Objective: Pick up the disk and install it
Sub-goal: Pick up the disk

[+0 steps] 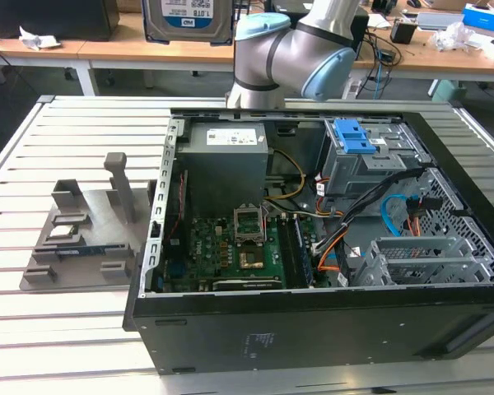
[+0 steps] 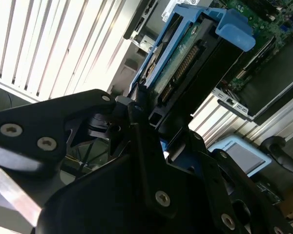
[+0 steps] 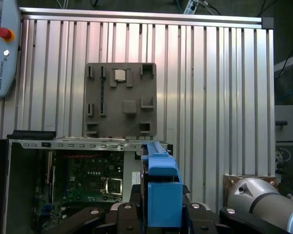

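The disk (image 1: pixel 187 20), silver with a white-and-blue label and a blue carrier rail, is held high at the far edge of the exterior view, just left of the arm's elbow (image 1: pixel 292 53). In the second wrist view my black gripper (image 2: pixel 136 108) is shut on the disk (image 2: pixel 178 63), whose circuit-board side and connector face the camera. In the first wrist view the blue rail (image 3: pixel 161 190) stands edge-on between the black fingers (image 3: pixel 124 212), above the open computer case (image 3: pixel 68 180).
The open computer case (image 1: pixel 160 206) lies on the slatted metal table (image 1: pixel 33 156). It holds a grey power supply (image 1: pixel 226 164), a motherboard (image 1: pixel 230 251), cables, and a drive bay with a blue latch (image 1: pixel 358 136). A grey fixture plate (image 1: pixel 90 234) sits at the exterior view's left.
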You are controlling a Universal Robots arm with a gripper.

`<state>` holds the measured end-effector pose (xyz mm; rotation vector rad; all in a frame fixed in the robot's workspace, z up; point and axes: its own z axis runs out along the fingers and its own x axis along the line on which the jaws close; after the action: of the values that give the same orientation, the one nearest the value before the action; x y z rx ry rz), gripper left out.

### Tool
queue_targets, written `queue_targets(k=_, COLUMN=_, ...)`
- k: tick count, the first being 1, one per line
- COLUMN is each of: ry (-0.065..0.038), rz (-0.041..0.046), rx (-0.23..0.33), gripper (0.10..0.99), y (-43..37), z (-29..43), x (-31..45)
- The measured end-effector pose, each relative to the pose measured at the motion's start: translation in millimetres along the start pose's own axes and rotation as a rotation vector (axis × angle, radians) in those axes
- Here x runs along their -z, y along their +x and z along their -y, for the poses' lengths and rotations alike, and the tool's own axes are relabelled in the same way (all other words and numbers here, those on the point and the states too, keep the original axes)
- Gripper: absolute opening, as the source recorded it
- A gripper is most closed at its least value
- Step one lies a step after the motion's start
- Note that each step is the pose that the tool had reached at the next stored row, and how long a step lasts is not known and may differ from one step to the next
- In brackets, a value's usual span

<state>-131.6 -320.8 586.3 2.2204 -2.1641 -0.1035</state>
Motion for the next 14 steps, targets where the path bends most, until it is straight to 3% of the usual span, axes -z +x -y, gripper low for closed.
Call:
queue_targets(k=8, ry=0.0, rz=0.0, rx=0.0, gripper=0.365, y=0.7, z=31.6, x=2.4)
queue_targets(k=12, ry=-0.001, rz=0.0009, rx=0.0, gripper=0.365, y=1.2, z=53.4, x=4.1)
queue_targets(k=13, ry=-0.001, rz=0.0044, rx=0.0, gripper=0.365, y=1.3, z=59.3, x=4.6)
queue_targets(k=14, ry=-0.001, rz=0.0162, rx=0.001, gripper=0.365, y=1.4, z=61.7, x=4.5)
